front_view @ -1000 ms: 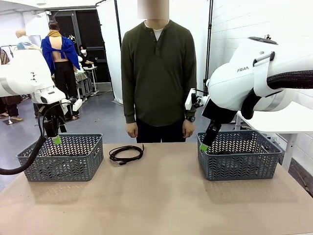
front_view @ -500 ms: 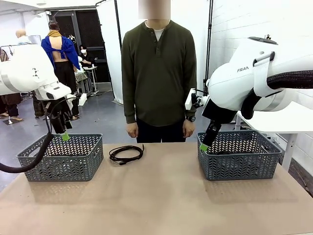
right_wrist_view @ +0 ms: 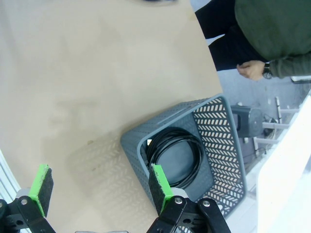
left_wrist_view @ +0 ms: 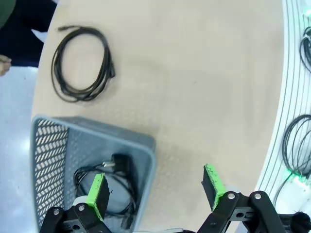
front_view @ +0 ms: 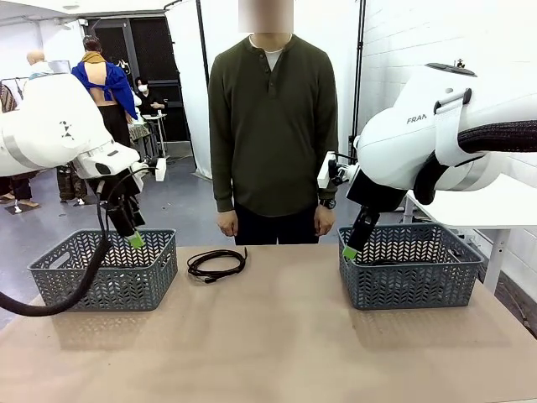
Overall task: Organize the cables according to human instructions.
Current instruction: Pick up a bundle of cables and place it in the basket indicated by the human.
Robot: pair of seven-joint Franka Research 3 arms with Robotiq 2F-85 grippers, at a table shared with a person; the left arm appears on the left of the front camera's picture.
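One looped black cable (front_view: pixel 216 264) lies on the table between the two baskets, in front of the human (front_view: pixel 271 126), who stands with both hands down. The left wrist view shows this cable (left_wrist_view: pixel 80 63) beyond the basket, and another cable (left_wrist_view: pixel 109 187) with its plug inside the left basket (left_wrist_view: pixel 146 145). My left gripper (front_view: pixel 134 238) hangs open over the right end of that basket (front_view: pixel 109 285), its jaws (left_wrist_view: pixel 155 189) holding nothing. My right gripper (front_view: pixel 351 250) hovers open over the left rim of the right basket (front_view: pixel 411 285). A coiled cable (right_wrist_view: pixel 175 158) rests in that basket below the open right gripper (right_wrist_view: pixel 99 189).
The tan tabletop (front_view: pixel 268 344) is bare in front of the baskets. The human's hand (right_wrist_view: pixel 250 70) hangs just past the far table edge. Other people stand far behind on the left.
My left arm has swung to the right, from over the left basket's left part to its right end, rising slightly. The right arm, the cable and the human have not moved.
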